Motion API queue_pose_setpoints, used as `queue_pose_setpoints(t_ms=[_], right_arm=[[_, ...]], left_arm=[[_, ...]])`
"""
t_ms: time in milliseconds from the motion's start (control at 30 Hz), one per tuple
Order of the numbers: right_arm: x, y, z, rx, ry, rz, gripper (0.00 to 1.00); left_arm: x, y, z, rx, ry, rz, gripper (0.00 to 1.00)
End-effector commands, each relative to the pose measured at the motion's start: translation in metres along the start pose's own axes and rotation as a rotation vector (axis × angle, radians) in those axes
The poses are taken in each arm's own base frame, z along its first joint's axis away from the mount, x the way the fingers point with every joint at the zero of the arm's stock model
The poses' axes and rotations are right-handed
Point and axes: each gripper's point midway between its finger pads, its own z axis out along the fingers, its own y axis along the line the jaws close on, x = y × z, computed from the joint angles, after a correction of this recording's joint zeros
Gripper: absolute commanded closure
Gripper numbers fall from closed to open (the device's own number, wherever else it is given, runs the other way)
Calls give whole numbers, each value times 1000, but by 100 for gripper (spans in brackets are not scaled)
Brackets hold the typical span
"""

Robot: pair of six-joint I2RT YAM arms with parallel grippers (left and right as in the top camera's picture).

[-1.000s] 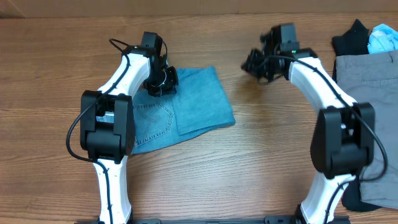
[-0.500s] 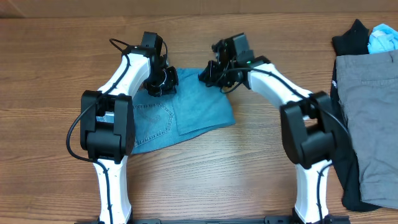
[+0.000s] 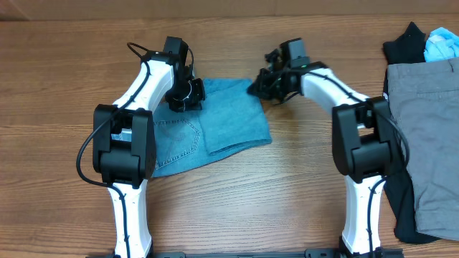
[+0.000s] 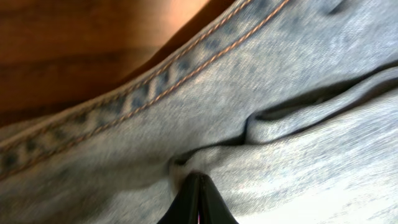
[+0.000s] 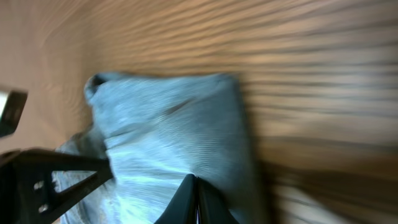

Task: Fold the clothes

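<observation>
The light blue denim jeans (image 3: 229, 118) lie folded on the wooden table, with a stitched back pocket at their left. My left gripper (image 3: 185, 93) is shut, its tips pressed on a wrinkle of denim near the stitched side seam; the closed fingertips (image 4: 198, 179) touch the cloth. My right gripper (image 3: 262, 86) is shut and empty at the jeans' top right corner. In the blurred right wrist view its closed tips (image 5: 196, 182) hover over the jeans (image 5: 168, 130).
Grey trousers (image 3: 423, 129) lie at the right edge, over a black garment (image 3: 405, 44). A light blue item (image 3: 441, 43) sits at the top right corner. Bare wood lies in front of the jeans.
My right gripper swung left from the bare table to the jeans' top edge, then drew back a little to their right corner. The left gripper and the jeans have not moved.
</observation>
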Motion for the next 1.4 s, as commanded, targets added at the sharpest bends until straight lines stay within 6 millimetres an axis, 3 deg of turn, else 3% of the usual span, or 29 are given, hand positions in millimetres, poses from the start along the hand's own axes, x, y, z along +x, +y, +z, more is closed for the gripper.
queue_pose_setpoints(t_ms=[0,167,233,300,367,400,600,700,867,1033,1167,1367], right_arm=[[-36,-22,-40,120,-123,-4,96],[-51,13,-95,147,-214,-35,95],[-51,25,-122,183,-257,-44,86],[-48,34,-147,219,-292,-49,43],[-40,40,-171,260,-317,-47,13],[-35,43,-181,278,-324,-43,0],[3,44,-220,367,-288,-4,0],[18,37,-232,430,-266,13,0],[39,26,-235,483,-186,3,0],[41,22,-236,505,-181,5,0],[37,24,-236,498,-196,-2,0],[33,26,-236,491,-212,-9,0]], left_arm=[[-12,23,-35,-101,-74,26,96],[-4,12,-116,-133,-206,76,96],[9,13,-144,-160,-231,76,85],[23,17,-167,-181,-242,68,43],[36,21,-184,-184,-243,51,0],[41,24,-192,-187,-244,29,0],[72,79,-228,-258,-212,-177,0],[83,111,-232,-274,-163,-250,0],[87,172,-230,-266,-154,-364,0],[96,187,-205,15,-120,-286,0],[107,209,-171,77,-114,-336,1],[115,216,-131,107,-110,-353,4]])
